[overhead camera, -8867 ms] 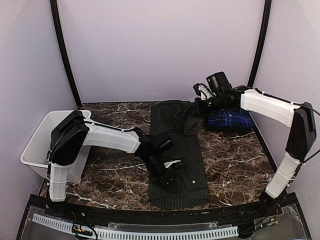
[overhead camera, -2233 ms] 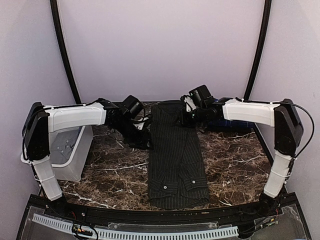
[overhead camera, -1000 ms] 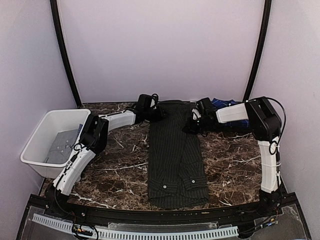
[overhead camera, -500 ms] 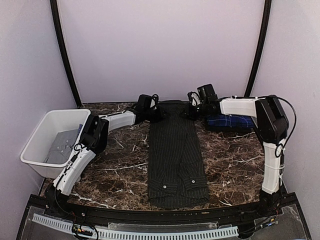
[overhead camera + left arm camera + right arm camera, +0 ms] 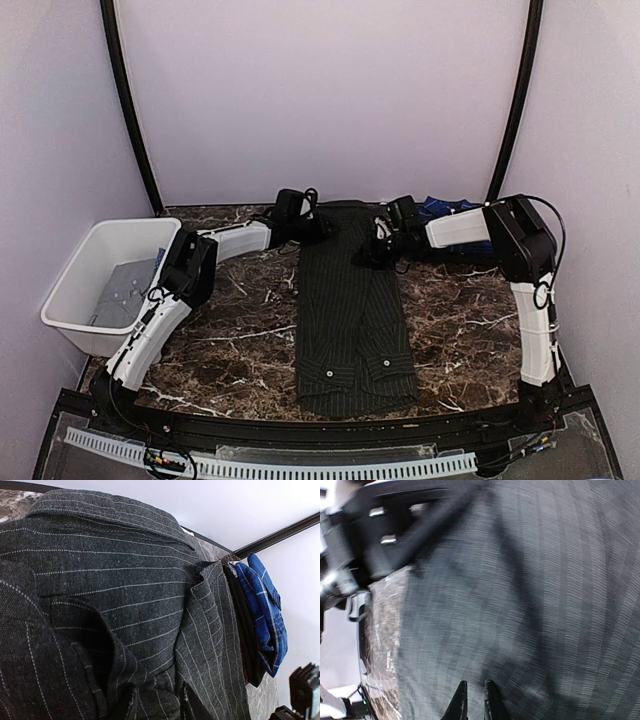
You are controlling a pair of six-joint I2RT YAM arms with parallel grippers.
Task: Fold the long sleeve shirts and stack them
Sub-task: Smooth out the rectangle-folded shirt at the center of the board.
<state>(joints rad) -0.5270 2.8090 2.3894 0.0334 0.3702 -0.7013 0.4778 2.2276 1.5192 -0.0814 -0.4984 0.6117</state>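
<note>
Black pinstripe shirt (image 5: 350, 310), narrow strip mid-desk (image 5: 470, 320), long axis near-to-far, collar far, cuffs near; plaid shirt (image 5: 447, 208) folded far right; left end effector (image 5: 303, 228) at collar, state untellable; right end effector (image 5: 472, 700) over cloth, fingertips nearly together.

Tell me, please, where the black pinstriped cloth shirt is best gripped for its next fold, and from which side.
Grip the black pinstriped cloth shirt at its two far corners beside the collar, probably the left gripper from its left edge, the right gripper from its right. It lies flat as a long narrow strip, so lifting both corners together should fold it evenly.
</note>
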